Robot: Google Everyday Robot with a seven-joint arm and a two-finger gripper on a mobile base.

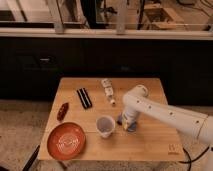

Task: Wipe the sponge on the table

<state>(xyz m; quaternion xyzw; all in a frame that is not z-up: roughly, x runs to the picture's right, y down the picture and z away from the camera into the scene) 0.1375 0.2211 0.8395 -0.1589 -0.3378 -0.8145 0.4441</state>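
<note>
The sponge (131,126), a small white block, lies on the light-wood table (150,90) just right of the white cup (105,126). My gripper (127,119) points down onto it at the end of the white arm (165,114) that reaches in from the lower right. The arm's wrist hides most of the sponge; the blue beneath it is my gripper's fingers.
An orange-red plate (66,141) sits at the front left corner. A small dark red object (62,110) lies at the left edge, a black flat bar (84,97) behind the cup, and a white bottle (107,90) on its side near the middle back. A dark counter wall stands behind.
</note>
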